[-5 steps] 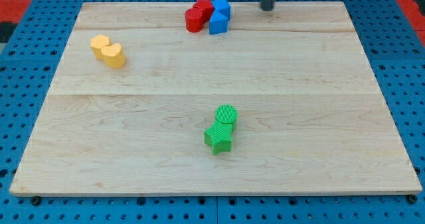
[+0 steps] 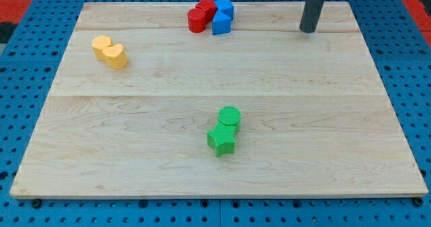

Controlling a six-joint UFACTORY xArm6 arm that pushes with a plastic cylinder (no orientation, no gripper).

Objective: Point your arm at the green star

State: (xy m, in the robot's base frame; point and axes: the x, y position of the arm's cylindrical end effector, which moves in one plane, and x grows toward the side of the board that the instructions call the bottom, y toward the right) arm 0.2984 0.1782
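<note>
The green star (image 2: 221, 140) lies on the wooden board a little below its middle. A green round block (image 2: 229, 116) touches it from above. My tip (image 2: 308, 30) stands on the board near the view's top right, far from the green star, up and to the right of it.
Two red blocks (image 2: 201, 15) and two blue blocks (image 2: 222, 16) cluster at the view's top centre. Two yellow blocks (image 2: 110, 52) sit at the upper left. The wooden board (image 2: 101, 139) rests on a blue pegboard.
My tip has moved down and to the right, from the board's top edge further onto the board. No block has moved.
</note>
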